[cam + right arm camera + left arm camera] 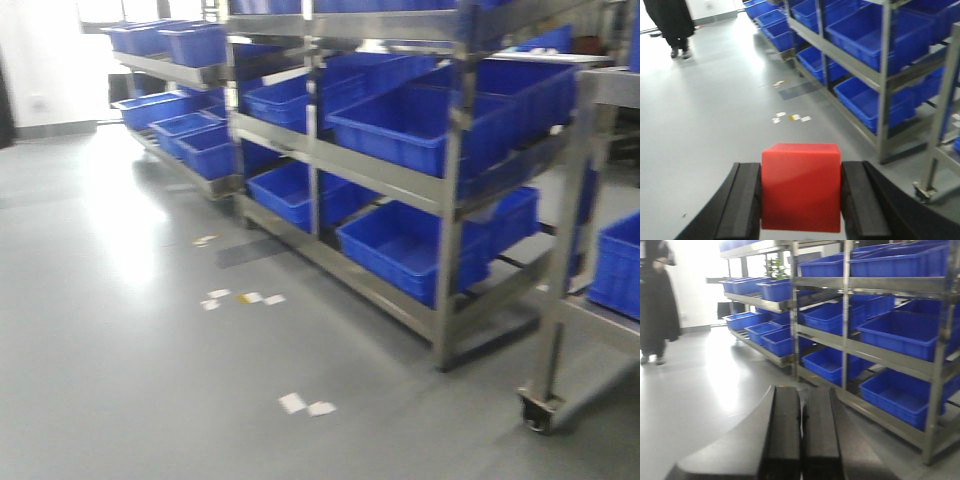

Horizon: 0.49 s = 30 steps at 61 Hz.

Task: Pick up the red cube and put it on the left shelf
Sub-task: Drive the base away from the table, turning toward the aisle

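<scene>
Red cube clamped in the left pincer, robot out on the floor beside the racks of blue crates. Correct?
Not quite. The right wrist view shows the red cube clamped in the right pincer, not the left; the left wrist view shows the left pincer shut on nothing. The rest holds: the steel rack of blue crates stands alongside.

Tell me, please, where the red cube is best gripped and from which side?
Grip the red cube on its two flat, parallel side faces, coming in from the wrist-camera side, as the right end effector does: its fingers sit flush against both faces.
</scene>
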Each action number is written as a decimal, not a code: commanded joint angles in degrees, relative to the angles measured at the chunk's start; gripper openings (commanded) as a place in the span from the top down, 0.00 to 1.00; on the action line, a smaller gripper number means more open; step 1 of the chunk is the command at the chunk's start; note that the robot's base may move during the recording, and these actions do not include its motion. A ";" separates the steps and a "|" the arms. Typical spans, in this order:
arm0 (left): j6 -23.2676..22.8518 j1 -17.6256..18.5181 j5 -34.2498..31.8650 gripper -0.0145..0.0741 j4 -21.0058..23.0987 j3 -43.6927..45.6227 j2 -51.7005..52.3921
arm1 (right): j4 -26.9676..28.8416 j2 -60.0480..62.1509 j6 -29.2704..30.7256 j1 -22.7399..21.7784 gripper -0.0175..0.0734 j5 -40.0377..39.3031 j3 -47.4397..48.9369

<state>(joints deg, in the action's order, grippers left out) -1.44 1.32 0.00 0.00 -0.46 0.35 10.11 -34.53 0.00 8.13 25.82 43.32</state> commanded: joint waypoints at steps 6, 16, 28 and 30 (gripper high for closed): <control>0.01 -0.11 -4.95 0.72 0.00 -1.41 0.82 | 0.43 -0.02 0.35 -0.07 0.75 -5.60 1.53; 0.01 -0.11 -4.95 0.72 0.00 -1.41 0.82 | 0.43 -0.02 0.35 -0.07 0.75 -5.60 1.53; 0.01 -0.11 -4.95 0.72 0.00 -1.41 0.82 | 0.43 -0.02 0.35 -0.07 0.75 -5.60 1.53; 0.01 -0.11 -4.95 0.72 0.00 -1.41 0.82 | 0.43 -0.02 0.35 -0.07 0.75 -5.60 1.53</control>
<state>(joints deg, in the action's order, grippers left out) -1.44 1.32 0.00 0.00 -0.46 0.35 10.11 -34.53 0.00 8.13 25.82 43.32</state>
